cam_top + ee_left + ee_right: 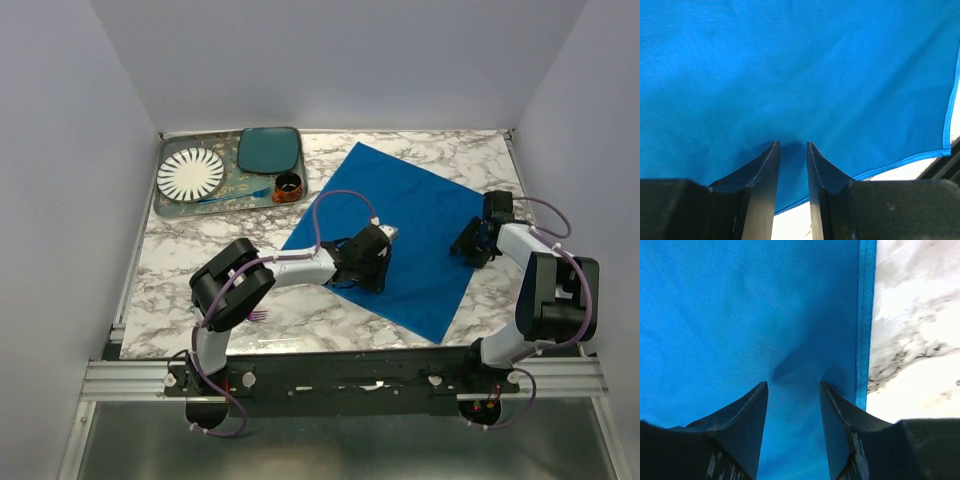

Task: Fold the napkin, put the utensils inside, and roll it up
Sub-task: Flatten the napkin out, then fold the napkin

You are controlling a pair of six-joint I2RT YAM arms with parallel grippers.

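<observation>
The bright blue napkin lies spread flat as a diamond on the marble table, centre-right. My left gripper rests on its near-left edge, with its jaws a narrow gap apart and their tips down on the cloth; nothing is pinched between them. My right gripper is open just inside the napkin's right hem, tips on the cloth, with nothing between them. Purple fork tines poke out from under my left arm's elbow; the handle is hidden.
A grey tray at the back left holds a striped white plate, a dark teal plate, a small brown cup and a slim blue item. Walls close in the table on three sides.
</observation>
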